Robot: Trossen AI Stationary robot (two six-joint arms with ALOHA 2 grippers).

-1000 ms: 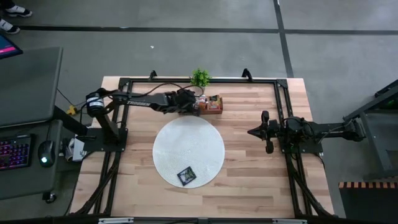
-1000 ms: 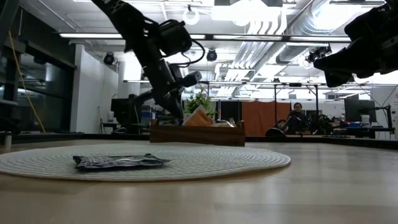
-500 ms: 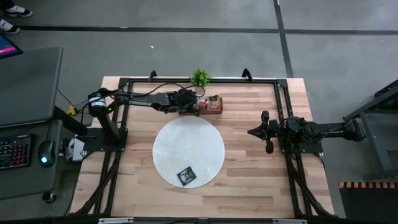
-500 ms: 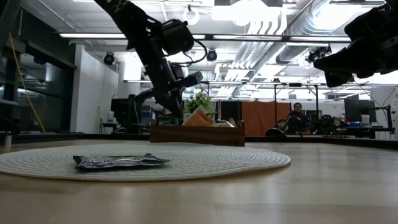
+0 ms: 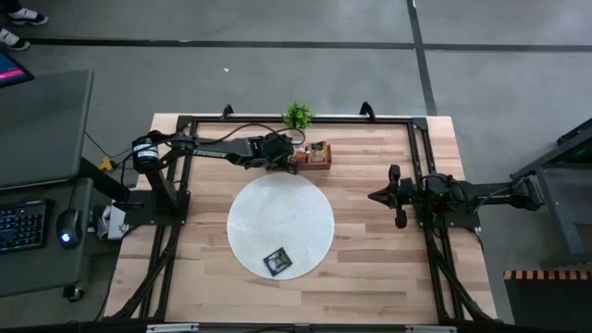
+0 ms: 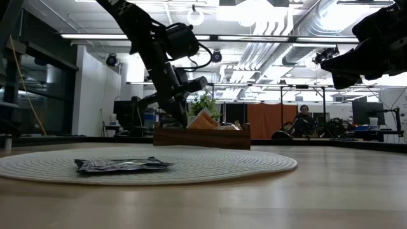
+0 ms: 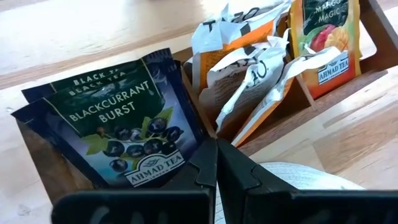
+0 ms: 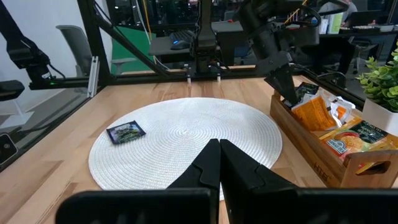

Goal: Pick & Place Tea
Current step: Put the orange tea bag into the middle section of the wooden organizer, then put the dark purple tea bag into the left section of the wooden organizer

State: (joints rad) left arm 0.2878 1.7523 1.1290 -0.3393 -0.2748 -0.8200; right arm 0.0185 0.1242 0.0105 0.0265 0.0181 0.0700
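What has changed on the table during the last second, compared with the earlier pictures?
The left gripper hardly moved: it stayed at the wooden tray, shut and holding nothing. The black sachet on the round mat and the right gripper stayed put.

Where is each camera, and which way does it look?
High: above, looking straight down; both arms, round mat.
Low: at tabletop height, looking across; left arm at the wooden tray.
Left wrist: on the left arm; shut left gripper by the tea sachets.
Right wrist: on the right arm; shut right gripper.
High, low and right wrist share the mat.
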